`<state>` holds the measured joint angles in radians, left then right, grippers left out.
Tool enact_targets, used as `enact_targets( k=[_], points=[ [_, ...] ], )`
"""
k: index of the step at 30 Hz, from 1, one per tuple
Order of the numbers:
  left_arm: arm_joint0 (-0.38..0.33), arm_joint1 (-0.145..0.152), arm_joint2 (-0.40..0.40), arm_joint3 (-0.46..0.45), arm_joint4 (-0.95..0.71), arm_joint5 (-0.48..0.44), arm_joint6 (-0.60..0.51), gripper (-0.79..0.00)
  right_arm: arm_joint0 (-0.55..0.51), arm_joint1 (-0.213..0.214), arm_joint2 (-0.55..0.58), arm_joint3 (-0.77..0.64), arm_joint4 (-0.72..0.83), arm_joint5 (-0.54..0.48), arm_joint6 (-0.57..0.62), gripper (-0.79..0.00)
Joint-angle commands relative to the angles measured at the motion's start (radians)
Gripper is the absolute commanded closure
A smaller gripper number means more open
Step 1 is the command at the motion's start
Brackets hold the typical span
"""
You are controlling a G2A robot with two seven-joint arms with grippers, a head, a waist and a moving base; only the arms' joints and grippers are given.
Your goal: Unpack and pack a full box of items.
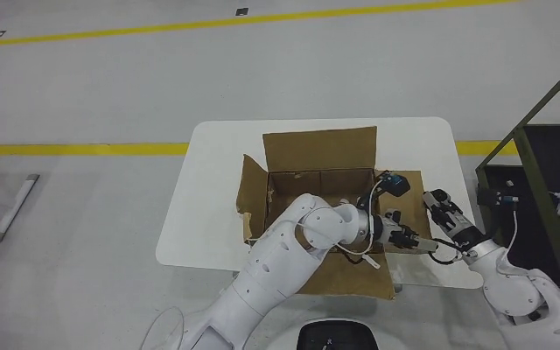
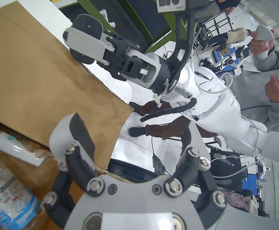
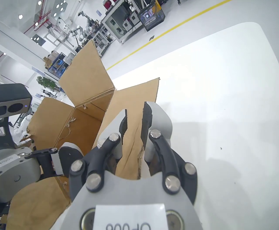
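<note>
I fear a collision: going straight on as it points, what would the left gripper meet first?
Probably the right arm's wrist, close ahead beside the box flap; depth is unclear.

White rounded table [image 1: 219,192] on a pale grey floor [image 1: 105,87]. One yellow floor line [image 1: 87,149] runs out from both sides of the table, a second line [image 1: 262,17] lies well beyond it. Green metal frame [image 1: 525,149] just off the table's right side. Far past the table: equipment racks [image 3: 122,24], potted plant [image 3: 46,82], round ceiling lights [image 3: 20,16].
</note>
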<state>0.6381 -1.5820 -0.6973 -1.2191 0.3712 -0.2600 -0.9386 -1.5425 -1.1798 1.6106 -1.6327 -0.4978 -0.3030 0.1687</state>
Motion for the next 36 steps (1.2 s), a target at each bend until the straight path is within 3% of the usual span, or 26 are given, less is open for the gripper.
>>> enact_targets(
  k=[1,6,10,15,29,32,34,36],
  points=[
    [-0.003,0.009,-0.019,-0.028,0.053,0.012,0.009,-0.785,0.004,0.000,-0.006,0.010,-0.006,0.000,-0.001,-0.197],
    [-0.007,0.048,-0.046,-0.140,0.394,0.076,0.001,-0.785,0.008,0.000,-0.012,0.005,-0.041,0.006,-0.010,-0.200],
    [0.027,0.085,-0.056,-0.219,0.703,0.099,-0.075,-0.785,0.002,0.001,-0.007,-0.021,-0.079,0.015,-0.021,-0.228],
    [0.077,0.108,-0.058,-0.220,0.857,0.089,-0.171,-0.785,-0.008,0.002,-0.008,-0.057,-0.128,0.025,-0.023,-0.237],
    [0.084,0.109,-0.051,-0.224,0.873,0.080,-0.180,-0.785,-0.031,0.006,-0.011,-0.128,-0.285,0.053,-0.035,-0.234],
    [0.101,0.109,-0.054,-0.198,0.872,0.099,-0.174,-0.785,-0.032,0.005,-0.015,-0.131,-0.298,0.059,-0.042,-0.188],
    [0.097,0.101,-0.049,-0.161,0.816,0.101,-0.226,-0.785,-0.029,0.005,-0.023,-0.130,-0.308,0.061,-0.043,-0.037],
    [0.070,0.092,-0.035,-0.109,0.839,0.149,-0.266,-0.785,-0.026,0.005,-0.025,-0.130,-0.328,0.063,-0.043,0.000]
  ],
)
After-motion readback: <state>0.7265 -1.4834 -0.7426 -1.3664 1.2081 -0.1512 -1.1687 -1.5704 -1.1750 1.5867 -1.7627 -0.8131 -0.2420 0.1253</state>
